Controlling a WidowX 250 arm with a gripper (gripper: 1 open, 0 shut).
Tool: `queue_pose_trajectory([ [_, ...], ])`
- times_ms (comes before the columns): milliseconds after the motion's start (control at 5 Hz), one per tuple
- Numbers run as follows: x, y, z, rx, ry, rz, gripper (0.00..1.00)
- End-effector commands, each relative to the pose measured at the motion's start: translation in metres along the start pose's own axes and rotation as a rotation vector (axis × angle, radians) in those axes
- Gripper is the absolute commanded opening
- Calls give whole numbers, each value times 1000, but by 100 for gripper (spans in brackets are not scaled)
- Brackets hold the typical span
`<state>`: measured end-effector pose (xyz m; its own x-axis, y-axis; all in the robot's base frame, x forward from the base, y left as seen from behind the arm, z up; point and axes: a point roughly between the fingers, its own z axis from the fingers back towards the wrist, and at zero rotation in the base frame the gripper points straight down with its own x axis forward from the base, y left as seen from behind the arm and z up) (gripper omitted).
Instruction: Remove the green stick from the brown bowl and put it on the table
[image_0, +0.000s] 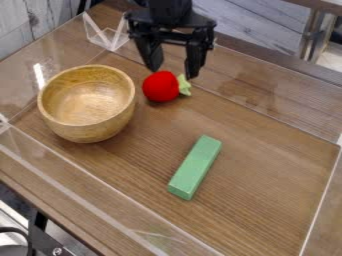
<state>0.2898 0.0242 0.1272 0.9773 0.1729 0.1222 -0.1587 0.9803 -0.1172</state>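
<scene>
Green stick (197, 167) lies flat on the table (274, 150), apart from the brown bowl (87, 103). I judge placement done; gripper (171, 50) raised, jaws released, presumably for clearance.

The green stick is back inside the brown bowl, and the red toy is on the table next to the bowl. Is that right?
Not quite: the camera view shows the green stick lying on the table, outside the brown bowl. The red toy is on the table next to the bowl.
</scene>
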Motion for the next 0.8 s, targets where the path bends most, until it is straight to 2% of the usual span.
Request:
queue_pose_trajectory([
  [0, 10, -6, 15, -14, -34, -88, 100],
  [600, 11, -12, 27, -51, 8, -259, 100],
])
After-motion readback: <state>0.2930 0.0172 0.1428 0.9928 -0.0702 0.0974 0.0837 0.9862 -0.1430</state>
